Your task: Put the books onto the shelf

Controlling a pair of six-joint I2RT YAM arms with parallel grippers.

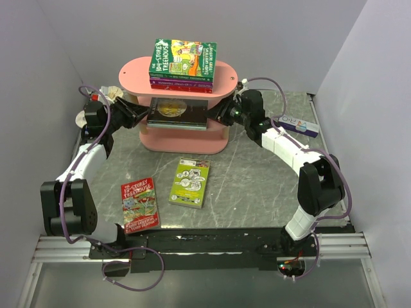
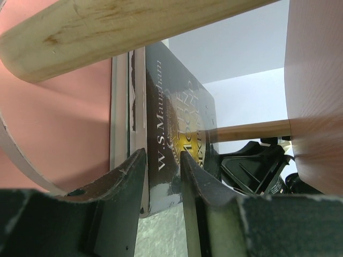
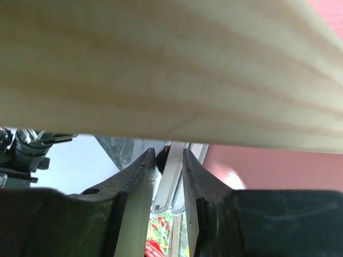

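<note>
Standing at the back of the table, the pink three-tier shelf with oval boards and pale wooden posts carries a stack of cartoon-cover paperbacks on its top board and a dark paperback on the middle one. A red cartoon paperback and a lime-green paperback lie on the table in front, so two seem left to shelve. The left gripper is at the dark paperback's edge, jaws part-closed. The right gripper shows a narrow gap, and whether it holds anything cannot be told.
</note>
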